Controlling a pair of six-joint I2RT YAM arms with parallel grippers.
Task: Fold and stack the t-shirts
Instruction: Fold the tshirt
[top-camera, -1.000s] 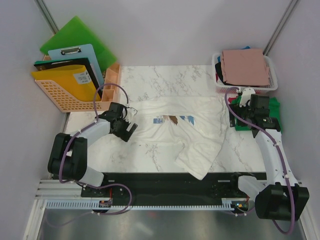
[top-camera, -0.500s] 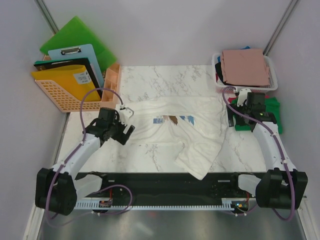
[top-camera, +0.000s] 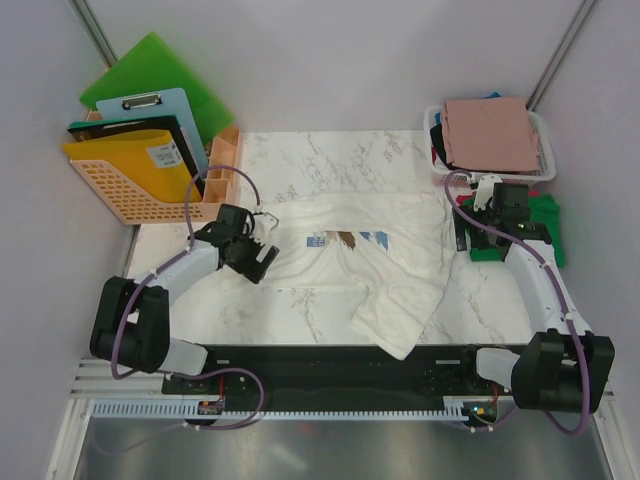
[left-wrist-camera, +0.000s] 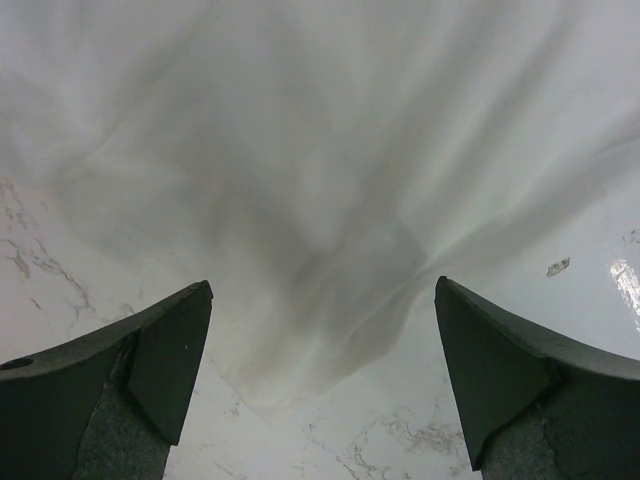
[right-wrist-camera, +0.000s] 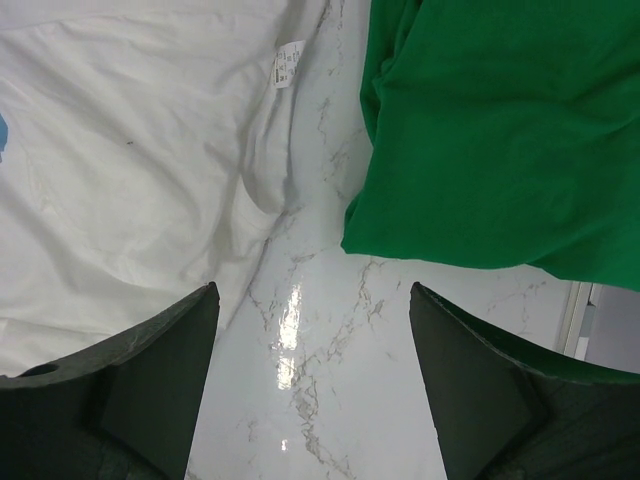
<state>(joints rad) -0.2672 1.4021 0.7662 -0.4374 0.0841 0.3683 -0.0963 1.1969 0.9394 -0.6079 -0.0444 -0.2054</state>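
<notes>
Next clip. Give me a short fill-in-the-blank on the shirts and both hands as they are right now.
The cream-white t-shirt lies spread on the ____.
The top t-shirt in the basket is ____ in colour.
The left hand hovers over the cream-white t-shirt, jaws ____.
The right hand hangs between it and the green t-shirt, holding ____.
Missing: table; pink; open; nothing.

- Left arm (top-camera: 180, 265): white links, black joints, purple cable (top-camera: 228, 168) looped alongside.
- Right arm (top-camera: 540, 290): same build.
- Left gripper (left-wrist-camera: 322, 283), right gripper (right-wrist-camera: 313, 286): dark grey wedge-shaped fingers.
</notes>
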